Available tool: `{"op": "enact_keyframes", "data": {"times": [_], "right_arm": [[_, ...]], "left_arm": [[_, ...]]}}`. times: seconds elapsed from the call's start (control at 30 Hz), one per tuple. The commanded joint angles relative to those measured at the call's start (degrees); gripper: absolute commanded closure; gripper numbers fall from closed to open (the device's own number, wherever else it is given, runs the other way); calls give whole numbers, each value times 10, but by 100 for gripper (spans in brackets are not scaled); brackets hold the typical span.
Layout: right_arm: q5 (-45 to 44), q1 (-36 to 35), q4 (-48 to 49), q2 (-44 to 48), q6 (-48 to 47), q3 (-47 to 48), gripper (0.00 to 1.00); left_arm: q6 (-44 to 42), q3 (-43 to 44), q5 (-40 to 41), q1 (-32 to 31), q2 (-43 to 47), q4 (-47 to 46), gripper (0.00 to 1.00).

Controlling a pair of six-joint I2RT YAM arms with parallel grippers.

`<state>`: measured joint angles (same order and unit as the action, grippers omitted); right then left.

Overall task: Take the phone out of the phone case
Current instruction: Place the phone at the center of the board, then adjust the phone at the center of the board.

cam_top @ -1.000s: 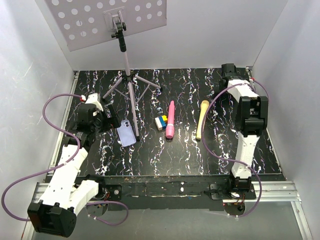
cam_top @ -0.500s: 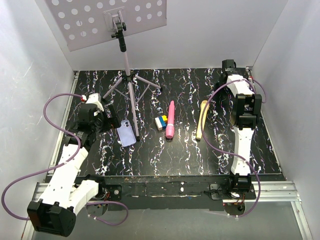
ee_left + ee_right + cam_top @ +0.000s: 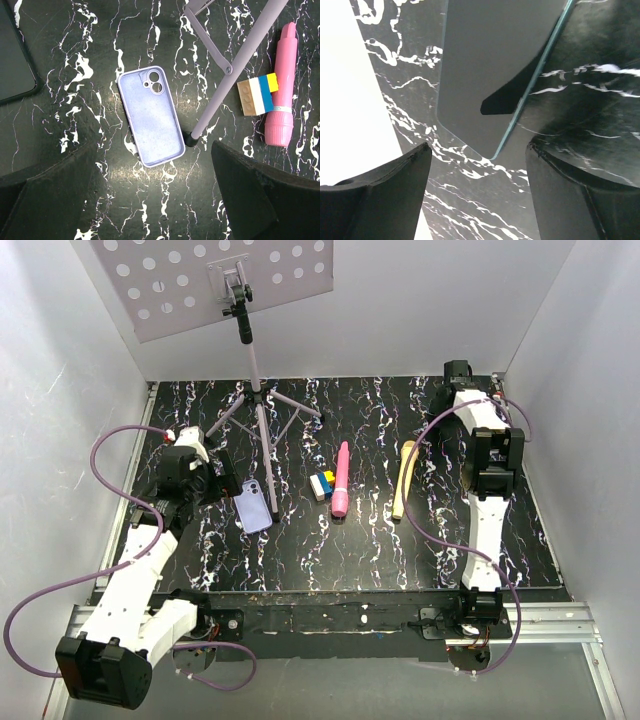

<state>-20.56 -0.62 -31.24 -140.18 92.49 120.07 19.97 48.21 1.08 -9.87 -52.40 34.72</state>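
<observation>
- L hand (image 3: 153, 150): fingers spread wide, nothing betw them. It hangs over the desk (image 3: 75, 30), looking down at a slant.
- Phone case (image 3: 150, 116) lies flat right under L hand, just fwd of the gap betw the fingers. Open side is up and the shell is empty; desk shows thru the cam cutout.
- Phone (image 3: 14, 55) lies flat, fwd and well to the left of L hand, apart from the case and only partly in the wrist view. Judged from this, phone's already out.
- Tripod leg (image 3: 240, 55) ends just right of the case's near corner.
- R hand (image 3: 477, 146): fingers also apart and empty, by the wall. A dark flat slab (image 3: 485, 60) w/ a teal edge lies fwd of it; can't tell what it is.
- Handling, phone (est.): stiff, glossy, prob slippery, glass so fragile, and heavier than the case. Pinch across the long side edges, not the screen. It's thin on the desk, so little edge to catch.
- Handling, case (est.): light, thin, prob a bit flexy. Take it by the rim wall on a long side.
</observation>
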Motion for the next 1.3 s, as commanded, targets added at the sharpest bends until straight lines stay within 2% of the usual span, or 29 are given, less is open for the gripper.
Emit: {"op": "enact_keyframes", "data": {"times": [0.0, 0.2, 0.33, 0.63, 0.87, 1.1, 1.17, 1.27], "right_arm": [[5, 24, -13, 74, -60, -57, 17], [-3, 41, 42, 177, -196, -189, 14], [72, 77, 136, 178, -229, -239, 14], [105, 95, 157, 101, -185, -187, 13], [86, 99, 94, 19, -185, -43, 12], [87, 106, 50, -47, -232, 90, 11], [90, 104, 52, -27, -255, 83, 11], [123, 99, 65, 37, -290, 7, 11]], "left_arm": [[-9, 4, 6, 6, -1, -3, 2], [-9, -1, -2, 13, -7, -9, 2], [-8, 0, -11, 20, -16, -11, 2], [-9, -7, -8, 28, -17, -16, 2], [-3, -6, -10, 30, -25, -15, 2], [-5, -6, -6, 33, -27, -15, 2], [-1, -5, 1, 37, -30, -15, 2], [15, -4, 18, 48, -43, -15, 2]]}}
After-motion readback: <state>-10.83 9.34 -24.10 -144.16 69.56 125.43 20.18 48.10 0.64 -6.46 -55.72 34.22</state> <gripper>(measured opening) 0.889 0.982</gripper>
